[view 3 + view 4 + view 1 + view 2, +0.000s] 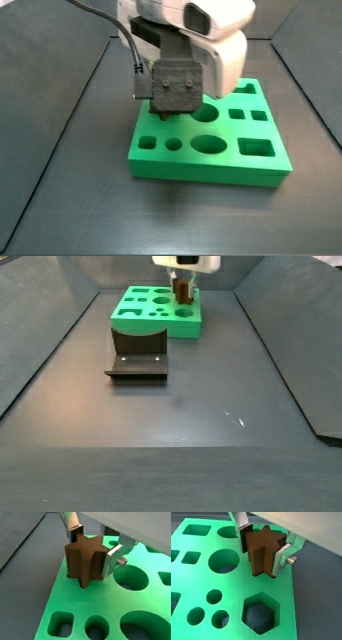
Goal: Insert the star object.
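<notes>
My gripper (93,556) is shut on the star object (83,562), a reddish-brown ridged peg held upright between the silver fingers (115,554). Both wrist views show it, and here (261,552) the star-shaped top faces the camera. The peg's lower end meets the top face of the green block (73,607) between a round hole (224,560) and the block's edge. The star hole is hidden under the peg, so I cannot tell whether the peg has entered it. In a side view the gripper (174,95) hangs over the block's (201,165) far left part.
The green block (140,316) has several other holes, among them a hexagon (260,614) and a large round one (130,577). The dark fixture (138,361) stands on the grey floor just in front of the block. Dark walls enclose the floor.
</notes>
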Controlling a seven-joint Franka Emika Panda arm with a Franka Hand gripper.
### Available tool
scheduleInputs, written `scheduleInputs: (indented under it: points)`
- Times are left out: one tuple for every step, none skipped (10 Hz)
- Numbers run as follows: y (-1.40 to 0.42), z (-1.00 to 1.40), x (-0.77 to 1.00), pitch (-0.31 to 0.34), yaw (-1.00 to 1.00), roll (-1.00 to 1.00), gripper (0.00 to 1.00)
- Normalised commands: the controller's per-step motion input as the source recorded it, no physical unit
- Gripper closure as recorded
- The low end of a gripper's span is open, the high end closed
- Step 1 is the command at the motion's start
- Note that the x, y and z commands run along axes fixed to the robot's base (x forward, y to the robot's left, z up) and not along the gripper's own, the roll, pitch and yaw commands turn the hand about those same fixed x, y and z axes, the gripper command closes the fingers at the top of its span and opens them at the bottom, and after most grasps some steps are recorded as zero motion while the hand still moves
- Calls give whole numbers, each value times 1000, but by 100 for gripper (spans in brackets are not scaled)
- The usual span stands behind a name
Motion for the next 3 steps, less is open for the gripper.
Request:
scheduleInputs:
  points:
    - [6, -129, -60, -144, 6, -19, 100]
    - [31, -46, -11, -79, 0, -44, 100]
    - [0, 0, -69, -64, 0, 0, 100]
